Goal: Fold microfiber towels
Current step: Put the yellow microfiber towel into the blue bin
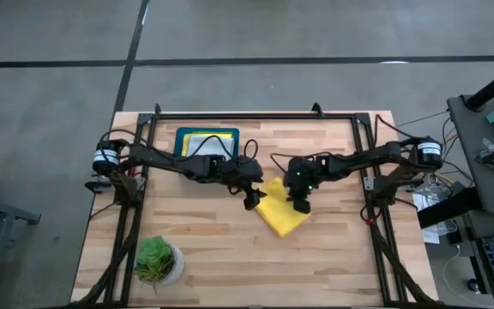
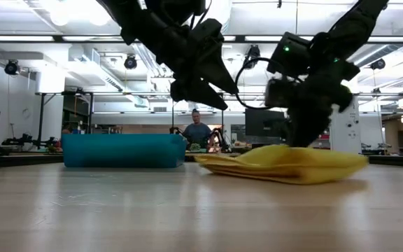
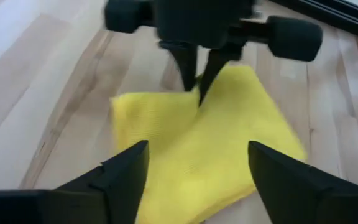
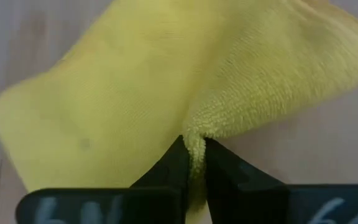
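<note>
In the middle of the table [image 1: 333, 257] lies a yellow towel [image 1: 281, 215], already doubled over into a thick pad. The right gripper [image 4: 194, 163] is down on it, and its two fingers are squeezed tight on a little pinch of the towel's edge. The left gripper [image 3: 197, 180] hangs just beside the towel with its fingers spread wide, holding nothing.

Here is what could go wrong. The right gripper has only a small bit of cloth. If it pulls fast, the soft cloth may slip out and the fold would flop open. If it lifts, the whole towel could come up in a lump and the layers could slide apart. The two grippers are also very close together, so one could bump the other when it moves. The left one could push the towel crooked if it comes down on the wrong spot.

Both arms reach in from the sides of the table and bend down toward the middle. The right one tips down onto the towel. The left one floats above the wood. A blue tray [image 1: 183, 136] sits behind the left arm, and a plant [image 1: 155, 259] stands near the front corner, well apart from the towel.
</note>
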You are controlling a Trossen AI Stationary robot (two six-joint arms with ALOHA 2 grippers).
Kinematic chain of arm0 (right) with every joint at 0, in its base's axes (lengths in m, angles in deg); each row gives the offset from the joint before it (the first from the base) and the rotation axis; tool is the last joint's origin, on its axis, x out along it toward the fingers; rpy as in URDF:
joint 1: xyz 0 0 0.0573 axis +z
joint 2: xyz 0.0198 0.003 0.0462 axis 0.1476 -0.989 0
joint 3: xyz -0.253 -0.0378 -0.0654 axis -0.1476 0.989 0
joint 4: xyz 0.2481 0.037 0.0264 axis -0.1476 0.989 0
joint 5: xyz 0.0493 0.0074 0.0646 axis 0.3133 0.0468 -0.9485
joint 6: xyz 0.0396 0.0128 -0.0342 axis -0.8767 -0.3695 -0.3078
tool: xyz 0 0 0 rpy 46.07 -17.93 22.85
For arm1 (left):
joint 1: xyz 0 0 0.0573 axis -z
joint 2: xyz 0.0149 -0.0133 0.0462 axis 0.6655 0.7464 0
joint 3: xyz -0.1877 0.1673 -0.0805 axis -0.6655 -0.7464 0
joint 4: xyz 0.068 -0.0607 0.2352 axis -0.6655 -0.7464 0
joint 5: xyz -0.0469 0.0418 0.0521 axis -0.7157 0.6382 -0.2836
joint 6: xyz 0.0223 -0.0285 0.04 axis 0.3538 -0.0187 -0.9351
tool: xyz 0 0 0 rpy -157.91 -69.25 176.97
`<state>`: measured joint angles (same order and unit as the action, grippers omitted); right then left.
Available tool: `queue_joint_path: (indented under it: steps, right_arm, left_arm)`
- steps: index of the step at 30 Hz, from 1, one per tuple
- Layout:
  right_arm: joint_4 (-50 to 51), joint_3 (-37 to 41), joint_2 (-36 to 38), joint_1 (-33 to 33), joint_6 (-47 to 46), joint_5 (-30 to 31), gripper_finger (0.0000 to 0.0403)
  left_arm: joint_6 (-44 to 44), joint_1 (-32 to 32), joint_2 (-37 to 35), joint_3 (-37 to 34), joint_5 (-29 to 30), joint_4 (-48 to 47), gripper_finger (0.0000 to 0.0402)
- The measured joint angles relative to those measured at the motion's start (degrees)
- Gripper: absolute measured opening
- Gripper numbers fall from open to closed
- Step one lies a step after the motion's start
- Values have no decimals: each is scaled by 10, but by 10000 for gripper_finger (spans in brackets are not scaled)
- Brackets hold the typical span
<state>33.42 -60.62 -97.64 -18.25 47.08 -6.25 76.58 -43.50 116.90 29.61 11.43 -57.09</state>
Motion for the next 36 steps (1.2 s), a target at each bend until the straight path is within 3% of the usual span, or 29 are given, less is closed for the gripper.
queue_joint_path:
  steps: [7, 16, 25, 36]
  right_arm:
    - [71, -6, 18, 2, 31, 4, 39]
    - [86, -25, 26, -4, 26, 8, 103]
    - [159, -47, 53, -10, 6, 19, 173]
    - [224, -51, 131, -10, -51, 19, 201]
  left_arm:
    - [18, 5, 13, -1, 0, 8, 296]
    - [108, 13, 66, 9, 27, 43, 297]
    - [218, 14, 97, 17, 81, 16, 297]
    - [240, 21, 119, 11, 109, 17, 294]
